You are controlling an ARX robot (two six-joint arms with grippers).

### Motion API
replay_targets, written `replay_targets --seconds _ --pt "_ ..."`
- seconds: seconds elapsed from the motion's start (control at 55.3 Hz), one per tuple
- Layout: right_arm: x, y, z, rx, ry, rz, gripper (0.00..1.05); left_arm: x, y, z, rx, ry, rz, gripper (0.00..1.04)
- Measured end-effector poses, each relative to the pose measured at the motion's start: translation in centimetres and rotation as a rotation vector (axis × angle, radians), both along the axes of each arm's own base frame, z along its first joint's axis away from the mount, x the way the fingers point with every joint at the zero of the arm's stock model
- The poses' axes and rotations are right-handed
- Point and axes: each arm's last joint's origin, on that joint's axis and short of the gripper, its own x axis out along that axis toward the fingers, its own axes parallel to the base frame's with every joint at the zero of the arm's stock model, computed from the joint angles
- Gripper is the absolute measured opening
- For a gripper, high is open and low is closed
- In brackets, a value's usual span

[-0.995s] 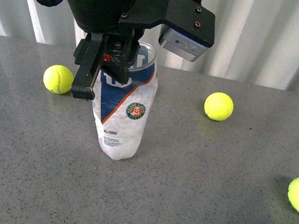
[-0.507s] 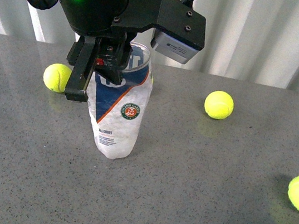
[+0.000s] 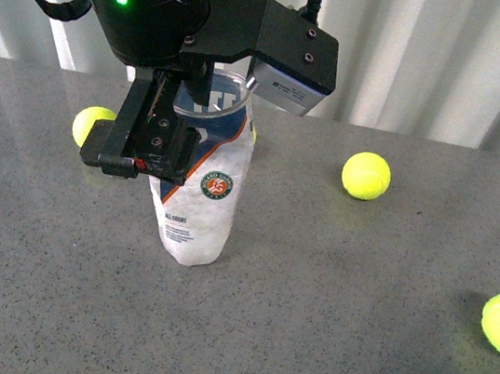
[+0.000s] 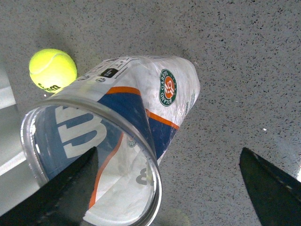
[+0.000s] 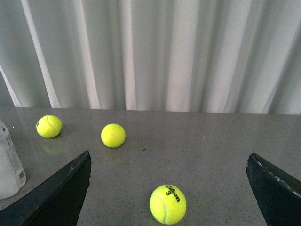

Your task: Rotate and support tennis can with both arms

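Left gripper (image 3: 143, 148) had opened since the earlier frames: fingers that hung closed beside the tennis can (image 3: 198, 200) now hung spread apart at its upper left side. Can leaned less, stood near upright on the table (image 3: 350, 334), open mouth up, left of centre, with a tennis ball (image 3: 92, 124) behind it. Left wrist view showed the jaws spread wide, the can's rim between them, no clamp visible. Right gripper (image 5: 169, 188) was also wide open, well apart from the can, facing the curtain. Judged step: rotation over, support missing. Next move likely calls for the left arm to draw away from the standing can.
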Motion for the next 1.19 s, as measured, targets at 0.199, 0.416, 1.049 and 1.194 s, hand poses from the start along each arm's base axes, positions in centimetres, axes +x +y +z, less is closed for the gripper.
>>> replay_targets --seconds 0.199,0.416,1.049,1.194 --pt "0.0 0.0 0.0 0.0 0.0 0.0 0.98 -0.4 0.9 4.1 -0.12 -0.03 0.019 0.98" --pt "0.0 0.0 0.0 0.0 0.0 0.0 0.98 -4.2 7.6 14.2 -0.486 -0.287 0.107 0.98" --pt "0.0 0.0 0.0 0.0 0.0 0.002 0.98 -16.9 19.1 2.9 -1.309 -0.793 0.927 0.39" --pt "0.0 0.0 0.0 0.0 0.0 0.0 0.98 -18.6 18.1 0.0 -1.321 -0.764 0.949 0.06"
